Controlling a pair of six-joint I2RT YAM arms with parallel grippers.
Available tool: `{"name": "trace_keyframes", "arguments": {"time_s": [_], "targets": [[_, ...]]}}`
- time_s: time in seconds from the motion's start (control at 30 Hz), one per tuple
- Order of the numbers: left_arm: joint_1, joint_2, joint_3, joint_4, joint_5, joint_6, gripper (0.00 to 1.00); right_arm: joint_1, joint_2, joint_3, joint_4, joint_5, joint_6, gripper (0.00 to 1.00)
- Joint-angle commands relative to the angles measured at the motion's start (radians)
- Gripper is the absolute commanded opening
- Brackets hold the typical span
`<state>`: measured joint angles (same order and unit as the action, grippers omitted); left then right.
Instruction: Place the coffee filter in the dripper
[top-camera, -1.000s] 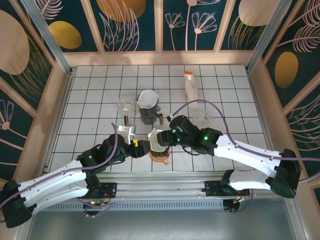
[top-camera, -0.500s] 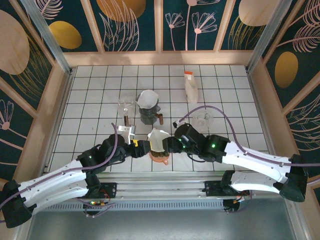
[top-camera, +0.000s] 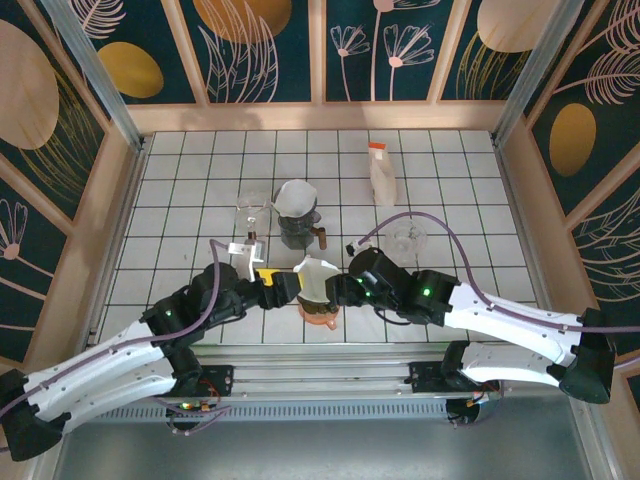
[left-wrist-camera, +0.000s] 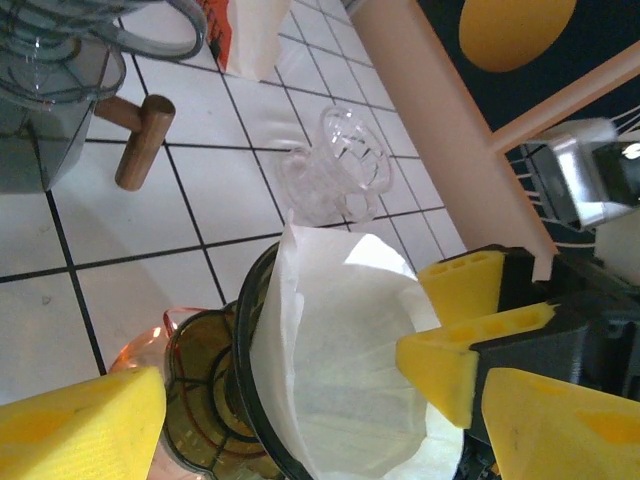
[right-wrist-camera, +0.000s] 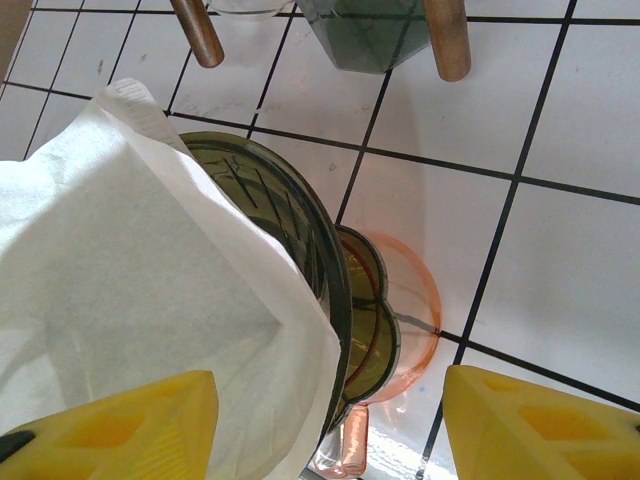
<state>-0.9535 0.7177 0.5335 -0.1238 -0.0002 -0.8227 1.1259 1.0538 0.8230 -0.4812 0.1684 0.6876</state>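
The paper coffee filter (left-wrist-camera: 340, 340) sits crooked in the smoked dripper (right-wrist-camera: 285, 205), with one flap standing high above the rim. The left end effector (left-wrist-camera: 320, 400) and the right end effector (right-wrist-camera: 330, 395) are both spread, straddling it. A finger catching that flap on withdrawal could drag the filter out or tip the dripper. The worktop (top-camera: 180, 200) is white tile, walled by dark floral panels (top-camera: 400, 50) in pale wood frames
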Motion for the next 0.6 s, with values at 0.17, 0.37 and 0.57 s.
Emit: {"name": "trace_keyframes", "arguments": {"time_s": [0.17,0.37,0.57], "targets": [[0.007,0.057,0.003,-0.060,-0.001,0.018,0.68,0.009,0.024,0.016,-0.018,0.030,0.006,0.62],[0.008,0.049,-0.021,-0.042,0.011,0.006,0.63,0.009,0.038,0.041,-0.038,0.038,-0.005,0.63],[0.007,0.057,-0.036,-0.040,0.017,0.004,0.61,0.003,0.091,0.154,-0.094,0.058,-0.065,0.69]]}}
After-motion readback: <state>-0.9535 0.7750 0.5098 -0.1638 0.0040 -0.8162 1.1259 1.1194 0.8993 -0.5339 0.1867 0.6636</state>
